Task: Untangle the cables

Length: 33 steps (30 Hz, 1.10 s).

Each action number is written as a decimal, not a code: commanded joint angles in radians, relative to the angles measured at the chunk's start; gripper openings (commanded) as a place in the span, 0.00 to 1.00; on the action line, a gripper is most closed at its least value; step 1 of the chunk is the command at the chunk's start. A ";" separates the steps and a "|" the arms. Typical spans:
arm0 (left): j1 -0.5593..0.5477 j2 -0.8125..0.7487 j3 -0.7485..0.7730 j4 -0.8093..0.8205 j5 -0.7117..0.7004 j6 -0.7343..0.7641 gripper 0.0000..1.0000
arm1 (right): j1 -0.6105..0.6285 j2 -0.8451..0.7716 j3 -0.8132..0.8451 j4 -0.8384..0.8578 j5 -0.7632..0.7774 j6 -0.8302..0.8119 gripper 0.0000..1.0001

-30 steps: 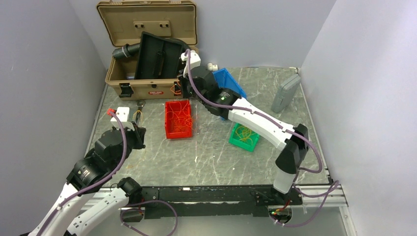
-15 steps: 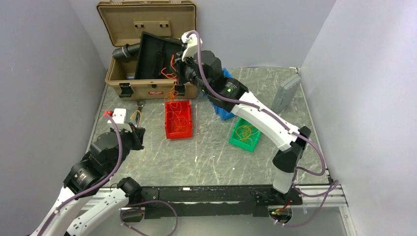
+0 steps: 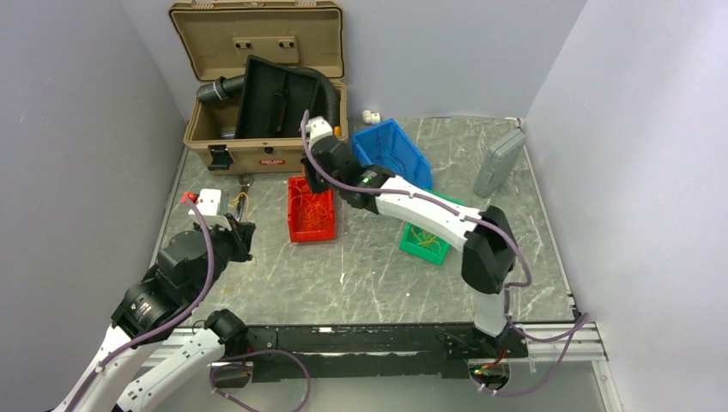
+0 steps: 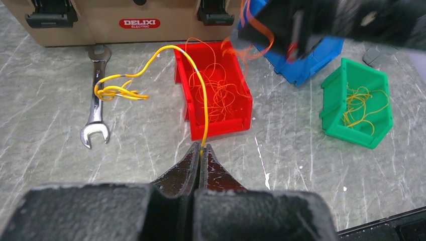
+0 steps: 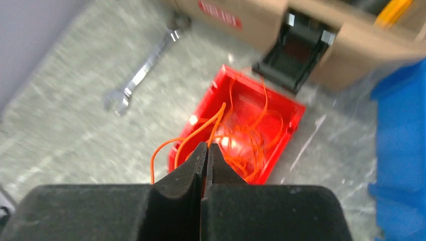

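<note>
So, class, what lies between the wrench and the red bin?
A yellow cable: its tangled end lies by the wrench, then it arcs toward the red bin. The left wrist view shows this.

Grey, white-veined table [image 4: 150, 150]; red bin [image 4: 221, 128] w/ orange wires [image 4: 221, 95]; yellow wire [image 4: 120, 92] at its left; green bin [image 4: 351, 136], blue bin [image 4: 311, 68] to its right; tan case [image 4: 100, 30] behind.

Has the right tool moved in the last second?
Yes. The right tool has come nearward off the tan case and hangs over the red bin, shut on orange cables.
</note>
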 commanded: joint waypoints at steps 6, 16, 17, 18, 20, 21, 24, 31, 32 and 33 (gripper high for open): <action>0.003 0.010 -0.012 0.053 0.027 0.011 0.00 | -0.038 0.202 -0.058 -0.002 -0.062 0.093 0.00; 0.001 0.028 -0.025 0.063 0.056 0.012 0.00 | -0.038 0.404 0.177 -0.116 -0.069 0.068 0.00; 0.001 0.030 -0.024 0.063 0.058 0.012 0.00 | -0.039 0.395 0.182 -0.110 -0.072 0.063 0.00; 0.001 0.031 -0.024 0.065 0.062 0.012 0.00 | -0.039 0.385 0.186 -0.105 -0.074 0.058 0.00; 0.002 0.035 -0.022 0.066 0.064 0.013 0.00 | -0.039 0.369 0.203 -0.113 -0.082 0.046 0.08; 0.002 0.037 -0.020 0.066 0.066 0.013 0.00 | -0.039 0.363 0.217 -0.126 -0.085 0.041 0.20; 0.002 0.047 -0.021 0.073 0.078 0.015 0.00 | -0.038 0.319 0.220 -0.151 -0.085 0.039 0.47; 0.002 0.098 -0.023 0.118 0.145 0.007 0.00 | -0.038 0.131 0.113 -0.200 -0.022 0.042 0.67; 0.001 0.103 -0.023 0.130 0.156 0.007 0.00 | -0.038 0.086 0.074 -0.187 -0.020 0.042 0.69; 0.002 0.107 -0.024 0.141 0.169 0.010 0.00 | -0.039 0.042 0.023 -0.170 -0.020 0.044 0.72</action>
